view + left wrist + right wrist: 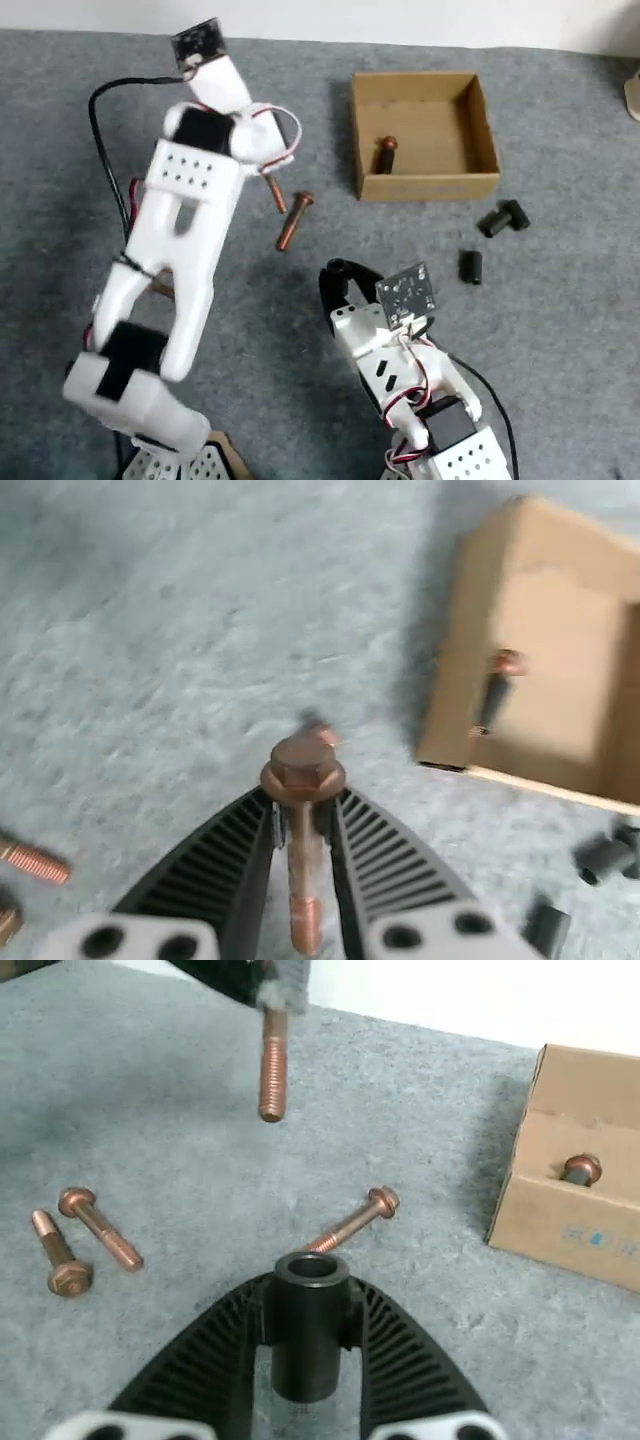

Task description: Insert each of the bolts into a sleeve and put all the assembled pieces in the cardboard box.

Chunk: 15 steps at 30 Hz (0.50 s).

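My left gripper (303, 805) is shut on a copper bolt (303, 780), held above the grey carpet; in the high view this bolt (274, 190) hangs from the left gripper (268, 178). My right gripper (310, 1290) is shut on a black sleeve (308, 1320), its opening facing up, and the held bolt (272, 1070) hangs beyond and above it. The cardboard box (425, 185) holds one assembled piece (385, 155). A loose bolt (293, 220) lies between the arms. Two more bolts (100, 1230) (55, 1255) lie together off to one side.
Three spare black sleeves (503, 218) (470, 266) lie on the carpet in front of the box, to the right of the right gripper (338, 272). The left arm's white body (180, 230) covers much of the left side. A cable loops behind it.
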Each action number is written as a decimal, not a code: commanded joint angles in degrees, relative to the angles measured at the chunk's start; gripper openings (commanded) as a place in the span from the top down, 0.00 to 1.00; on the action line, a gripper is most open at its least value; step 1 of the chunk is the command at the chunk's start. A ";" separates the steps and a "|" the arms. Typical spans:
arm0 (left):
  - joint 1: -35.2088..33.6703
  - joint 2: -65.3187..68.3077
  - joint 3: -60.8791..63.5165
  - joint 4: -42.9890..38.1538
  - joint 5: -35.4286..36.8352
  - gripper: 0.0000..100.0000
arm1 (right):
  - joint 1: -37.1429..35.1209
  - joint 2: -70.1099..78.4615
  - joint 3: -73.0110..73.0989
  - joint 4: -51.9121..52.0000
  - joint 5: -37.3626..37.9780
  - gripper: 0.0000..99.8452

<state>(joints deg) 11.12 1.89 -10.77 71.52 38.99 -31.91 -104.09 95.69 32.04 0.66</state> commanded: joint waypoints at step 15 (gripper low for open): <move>9.27 -37.58 39.08 -43.87 -12.66 0.99 | -0.66 -0.48 6.11 -11.74 2.90 0.99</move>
<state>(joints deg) 17.01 -29.23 28.62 29.67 26.77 -32.09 -104.09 95.69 20.79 2.77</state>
